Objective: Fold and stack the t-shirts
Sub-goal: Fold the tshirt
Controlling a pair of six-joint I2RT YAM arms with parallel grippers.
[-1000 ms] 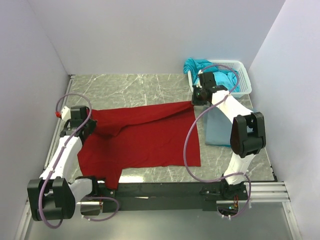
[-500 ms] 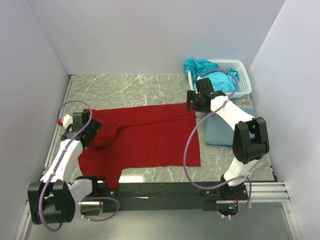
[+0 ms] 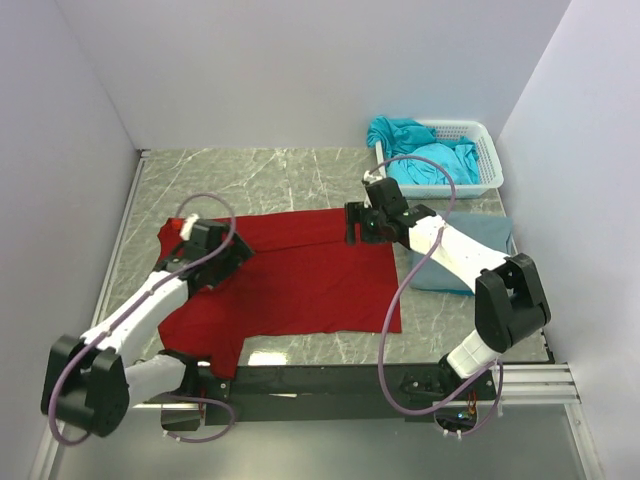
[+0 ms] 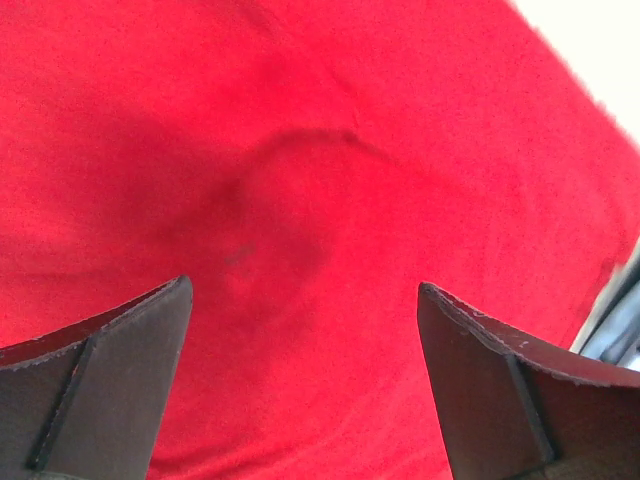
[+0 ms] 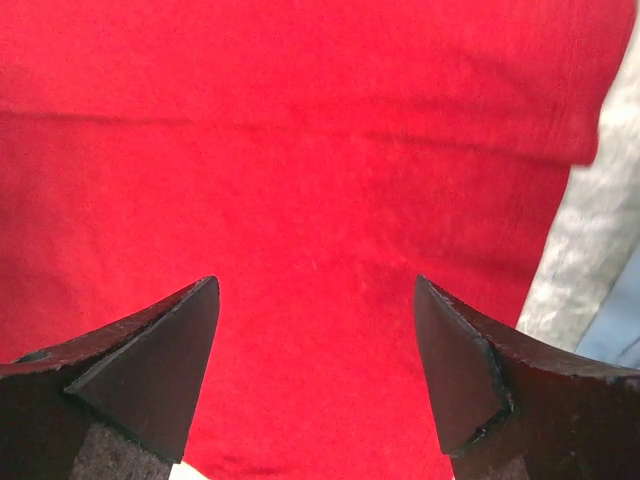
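A dark red t-shirt point(image 3: 300, 280) lies spread over the middle of the marble table. My left gripper point(image 3: 238, 257) hovers over its left part, open, with only red cloth point(image 4: 300, 150) between the fingers point(image 4: 110, 390). Over the shirt's far right corner is my right gripper point(image 3: 353, 226), open too and holding nothing, with red cloth point(image 5: 300, 130) below it. A folded grey-blue t-shirt point(image 3: 445, 272) lies to the right, partly under the right arm. Turquoise t-shirts point(image 3: 425, 165) are heaped in the white basket point(image 3: 492, 150).
The basket stands at the far right corner by the wall. Bare marble point(image 3: 280, 180) shows behind the red shirt and beside its right edge point(image 5: 590, 250). Walls close in on the left, back and right. The black rail point(image 3: 320, 378) runs along the near edge.
Both grippers have opened and let go of the red shirt's far edge, which now lies flat. The left gripper moved right and the right gripper moved left, both over the cloth.
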